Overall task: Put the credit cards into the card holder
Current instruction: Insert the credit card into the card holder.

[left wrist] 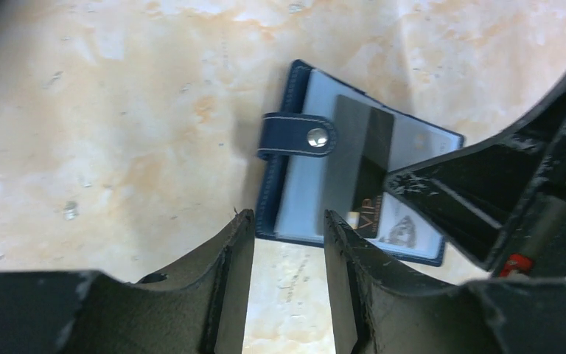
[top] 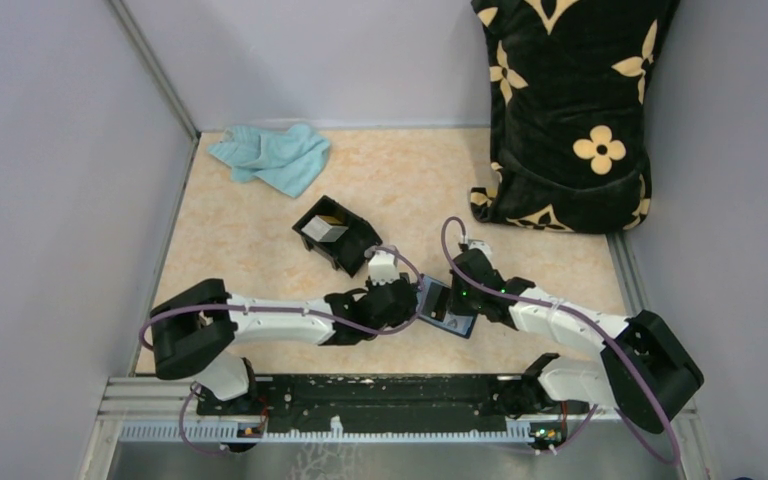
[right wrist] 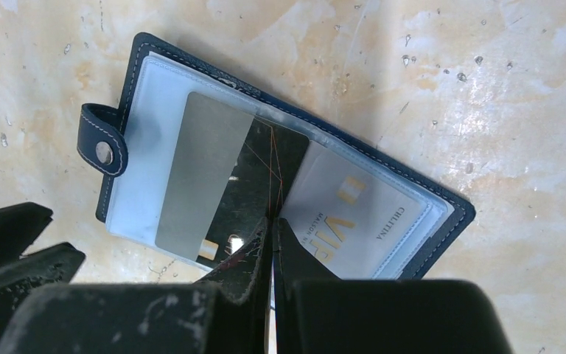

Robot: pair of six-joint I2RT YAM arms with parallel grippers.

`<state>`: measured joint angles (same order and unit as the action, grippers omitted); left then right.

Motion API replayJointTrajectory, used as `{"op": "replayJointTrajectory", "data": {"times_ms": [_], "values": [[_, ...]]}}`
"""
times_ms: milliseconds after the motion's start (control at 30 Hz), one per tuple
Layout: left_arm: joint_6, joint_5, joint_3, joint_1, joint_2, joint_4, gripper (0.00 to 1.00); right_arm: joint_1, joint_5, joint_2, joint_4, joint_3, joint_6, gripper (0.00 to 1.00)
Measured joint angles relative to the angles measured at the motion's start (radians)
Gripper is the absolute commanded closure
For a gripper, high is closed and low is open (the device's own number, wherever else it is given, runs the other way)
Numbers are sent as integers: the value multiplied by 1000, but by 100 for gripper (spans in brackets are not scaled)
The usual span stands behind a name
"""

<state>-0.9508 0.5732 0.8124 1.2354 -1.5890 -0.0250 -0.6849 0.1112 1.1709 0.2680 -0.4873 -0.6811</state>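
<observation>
Far left, at the back of the tabletop (top: 260, 250): a crumpled teal cloth (top: 272, 158), not involved.

Next right: black box (top: 355, 252), open-topped, holding credit cards (top: 324, 229), one pale and a yellow one behind it. These remain to be moved.

Left tool (left wrist: 287, 221): jaws partly apart, nothing between them. It hovers at the near edge of the card holder (left wrist: 295, 184).

Centre: the card holder lies open and flat on the tabletop between the two tools, snap tab (right wrist: 105, 140) folded over its left edge. A dark card (right wrist: 214, 177) lies across the clear sleeves near the fold; whether it is inside a pocket or on top cannot be told. A VIP card (right wrist: 354, 214) sits under the right-hand sleeve.

Right tool (right wrist: 271, 221): jaws closed tip to tip, pointed down at the dark card near the fold. It appears to be pinning, not pinching; contact is not confirmed.

Far right: a black patterned bag (top: 570, 100), well apart.

Handling judgement: the cards are light, stiff, thin and slick. Lying flat they offer no purchase, so take one by a short edge that stands proud. The holder is soft and likely to spring shut or slide; it needs pinning at the fold while a card is fed in.
</observation>
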Motion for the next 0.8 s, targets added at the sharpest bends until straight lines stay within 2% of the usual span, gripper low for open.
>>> {"op": "replayJointTrajectory", "data": {"times_ms": [333, 800], "values": [[16, 38, -127, -12, 20, -35, 55, -2, -4, 10, -14, 0, -3, 100], [52, 27, -130, -20, -34, -117, 58, -2, -15, 21, -40, 3, -18, 100]]}}
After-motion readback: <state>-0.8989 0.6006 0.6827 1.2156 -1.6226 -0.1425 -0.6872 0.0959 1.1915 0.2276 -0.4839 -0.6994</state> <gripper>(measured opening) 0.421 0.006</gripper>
